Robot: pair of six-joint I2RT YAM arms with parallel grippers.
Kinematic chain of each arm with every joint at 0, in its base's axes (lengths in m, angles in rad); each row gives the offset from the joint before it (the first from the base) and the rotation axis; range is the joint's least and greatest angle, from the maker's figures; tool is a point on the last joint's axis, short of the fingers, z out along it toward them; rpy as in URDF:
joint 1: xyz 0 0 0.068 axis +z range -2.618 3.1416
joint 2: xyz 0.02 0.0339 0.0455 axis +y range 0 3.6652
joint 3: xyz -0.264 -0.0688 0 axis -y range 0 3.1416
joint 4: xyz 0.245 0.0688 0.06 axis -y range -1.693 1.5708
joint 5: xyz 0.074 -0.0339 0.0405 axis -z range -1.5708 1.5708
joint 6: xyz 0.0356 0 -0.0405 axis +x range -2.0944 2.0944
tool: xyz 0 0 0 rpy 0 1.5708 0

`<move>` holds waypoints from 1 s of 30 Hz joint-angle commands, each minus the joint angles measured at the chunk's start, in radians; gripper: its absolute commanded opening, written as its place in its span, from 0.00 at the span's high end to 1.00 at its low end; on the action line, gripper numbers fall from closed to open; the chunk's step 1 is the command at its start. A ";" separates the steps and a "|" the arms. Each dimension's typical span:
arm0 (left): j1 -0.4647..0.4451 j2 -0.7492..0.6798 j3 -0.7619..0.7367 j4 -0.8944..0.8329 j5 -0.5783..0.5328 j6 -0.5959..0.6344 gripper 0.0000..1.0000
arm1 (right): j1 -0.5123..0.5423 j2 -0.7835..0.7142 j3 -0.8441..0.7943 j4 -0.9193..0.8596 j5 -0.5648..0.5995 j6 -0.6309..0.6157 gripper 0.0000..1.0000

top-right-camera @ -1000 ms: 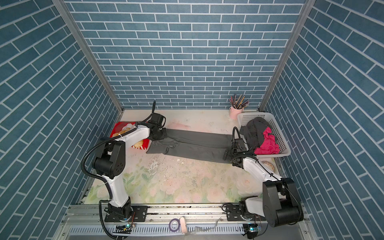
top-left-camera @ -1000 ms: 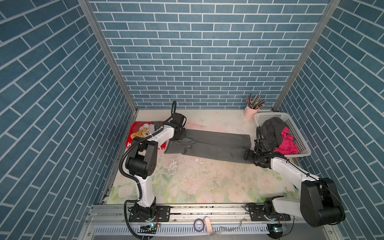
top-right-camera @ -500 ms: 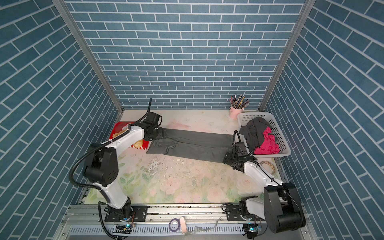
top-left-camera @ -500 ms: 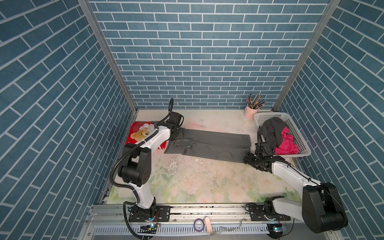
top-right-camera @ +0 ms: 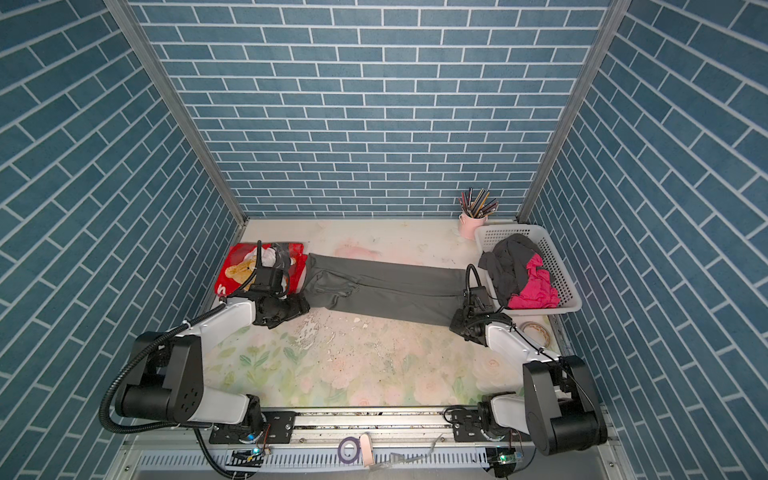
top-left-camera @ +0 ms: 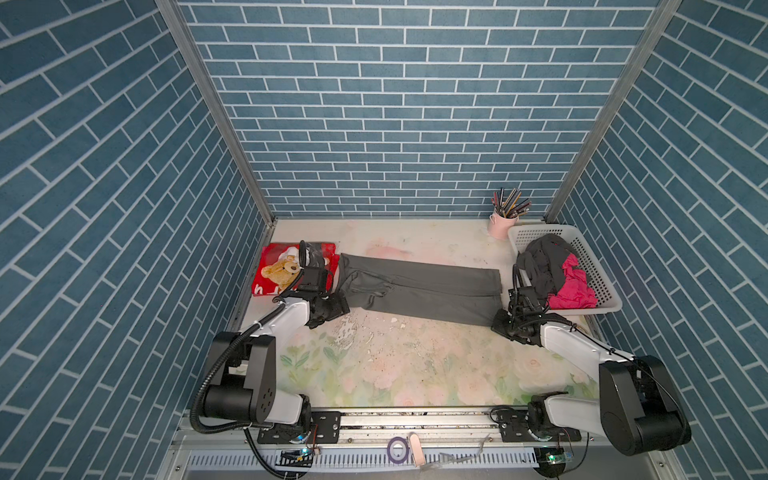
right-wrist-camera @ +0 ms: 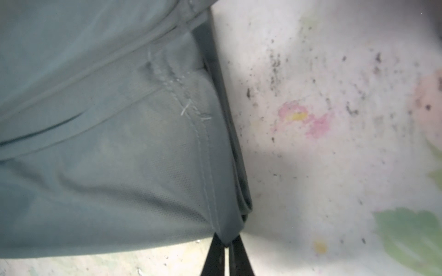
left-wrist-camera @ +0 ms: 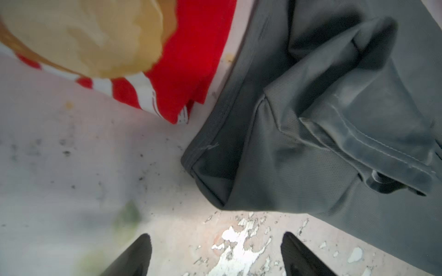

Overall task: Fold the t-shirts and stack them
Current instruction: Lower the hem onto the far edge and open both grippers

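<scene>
Jaws of the left gripper (left-wrist-camera: 216,239) stand wide apart, empty, over the table (left-wrist-camera: 71,167) beside a near corner of the dark grey t-shirt (top-left-camera: 419,286). Right gripper (right-wrist-camera: 227,242) pinches the opposite near corner. Shirt lies as a long strip running left-right across the table's far half.

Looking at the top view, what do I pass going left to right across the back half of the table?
In a top view: red teddy-bear shirt → grey shirt, laid flat → white basket holding a heap of clothes. The pencil cup is left out, since it overlaps the basket's edge.
</scene>
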 commanded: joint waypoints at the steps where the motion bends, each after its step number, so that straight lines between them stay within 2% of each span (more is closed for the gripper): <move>1: 0.002 0.045 -0.002 0.137 -0.002 -0.049 0.14 | -0.020 -0.014 0.017 -0.013 0.030 -0.025 0.98; 6: 0.001 0.104 -0.011 0.220 -0.002 -0.085 0.18 | -0.029 -0.010 0.013 -0.004 0.020 -0.035 1.00; 8: 0.001 0.118 -0.014 0.253 0.003 -0.094 0.24 | -0.033 -0.008 0.012 -0.002 0.016 -0.038 1.00; 14: 0.003 0.113 -0.002 0.223 -0.019 -0.073 0.83 | -0.078 -0.036 0.013 -0.026 -0.002 -0.060 1.00; 17: 0.007 0.063 -0.025 0.184 -0.046 -0.059 0.95 | -0.110 -0.082 0.006 -0.037 -0.014 -0.070 1.00; 25: 0.024 -0.013 -0.064 0.114 -0.039 -0.042 0.95 | -0.146 -0.108 -0.008 -0.077 0.004 -0.097 1.00; 30: 0.024 -0.030 -0.142 0.158 0.008 -0.071 0.93 | -0.151 -0.116 -0.041 -0.061 -0.030 -0.073 1.00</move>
